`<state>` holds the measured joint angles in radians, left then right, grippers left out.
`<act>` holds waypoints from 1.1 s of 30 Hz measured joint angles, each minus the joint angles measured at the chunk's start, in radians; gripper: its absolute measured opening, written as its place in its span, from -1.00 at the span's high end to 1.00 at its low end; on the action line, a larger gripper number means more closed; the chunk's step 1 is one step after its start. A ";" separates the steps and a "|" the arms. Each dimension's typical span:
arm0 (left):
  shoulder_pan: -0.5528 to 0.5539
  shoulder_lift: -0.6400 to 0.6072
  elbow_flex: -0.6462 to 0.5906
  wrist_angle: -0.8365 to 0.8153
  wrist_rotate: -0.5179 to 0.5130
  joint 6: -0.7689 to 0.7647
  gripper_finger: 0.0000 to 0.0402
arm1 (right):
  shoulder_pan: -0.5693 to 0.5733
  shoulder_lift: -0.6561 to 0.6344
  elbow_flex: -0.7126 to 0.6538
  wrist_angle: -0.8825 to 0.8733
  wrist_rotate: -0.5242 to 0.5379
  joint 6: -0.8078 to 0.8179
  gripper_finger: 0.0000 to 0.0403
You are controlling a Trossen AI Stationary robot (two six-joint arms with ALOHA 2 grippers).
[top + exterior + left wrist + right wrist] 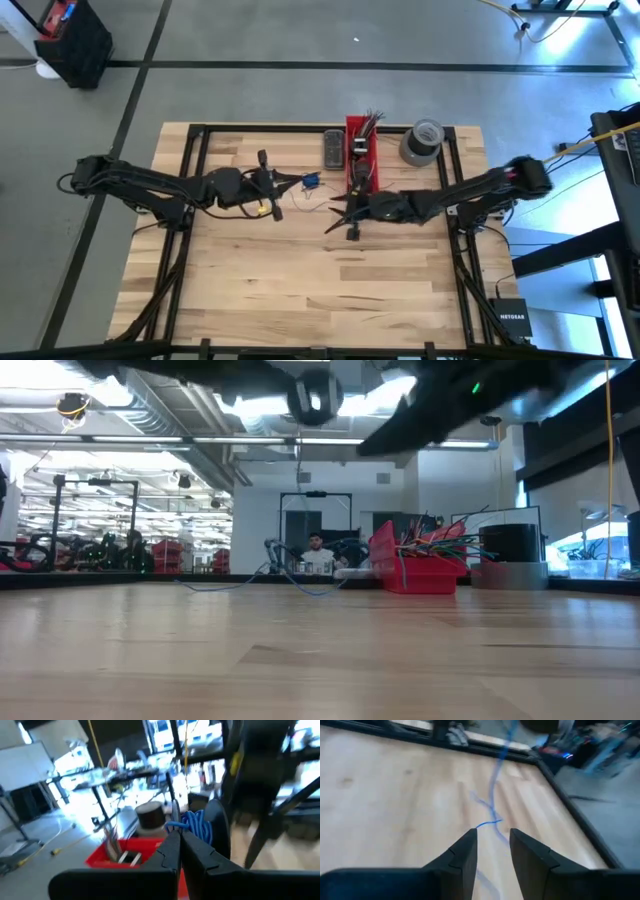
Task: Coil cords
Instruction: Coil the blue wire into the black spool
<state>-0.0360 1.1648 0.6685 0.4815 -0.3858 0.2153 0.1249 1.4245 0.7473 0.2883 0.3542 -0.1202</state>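
Observation:
A thin blue cord is partly wound into a small coil (196,826) at the tips of my left gripper (180,837), which is shut on it above the table's middle (292,183). The cord's loose part (492,812) runs down from there and lies in bends on the wood; it also shows in the low view (240,584). My right gripper (493,837) is open, high over the table (337,215), with the cord's loose bend just ahead of its fingertips. I cannot tell whether it touches the cord. My left gripper pinches the small blue coil (175,826) between its two fingertips. The fingers lie about level and point toward the table's right side. The coil is lifted clear of the table, and a slack strand (504,745) trails from it down to the wood.
A red bin (362,152) with multicoloured wire ends stands at the far middle. A grey tape roll (422,141) is to its right and a dark flat object (333,148) to its left. A black frame (190,150) edges the table. A person (316,550) shows in the room behind.

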 joint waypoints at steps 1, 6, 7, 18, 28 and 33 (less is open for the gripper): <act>-0.010 0.000 0.000 0.018 -0.004 0.000 1.00 | -0.001 0.044 -0.008 0.067 0.026 -0.019 0.41; -0.042 0.000 0.000 0.071 -0.079 0.038 1.00 | -0.009 0.244 0.008 0.317 0.108 -0.139 0.41; -0.045 0.000 -0.001 0.084 -0.088 0.049 1.00 | -0.008 0.273 0.017 0.339 0.114 -0.158 0.41; -0.062 0.000 -0.001 0.098 -0.088 0.073 1.00 | -0.008 0.396 0.112 0.361 0.246 -0.279 0.49; -0.063 -0.025 -0.001 0.033 -0.090 0.096 0.99 | 0.062 0.308 0.108 0.179 0.476 -0.380 0.90; -0.083 -0.071 -0.001 -0.073 -0.090 0.121 0.99 | 0.038 0.155 0.109 -0.049 0.506 -0.272 0.97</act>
<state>-0.1193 1.0934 0.6674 0.4086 -0.4758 0.3361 0.1634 1.5799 0.8558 0.2389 0.8597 -0.3925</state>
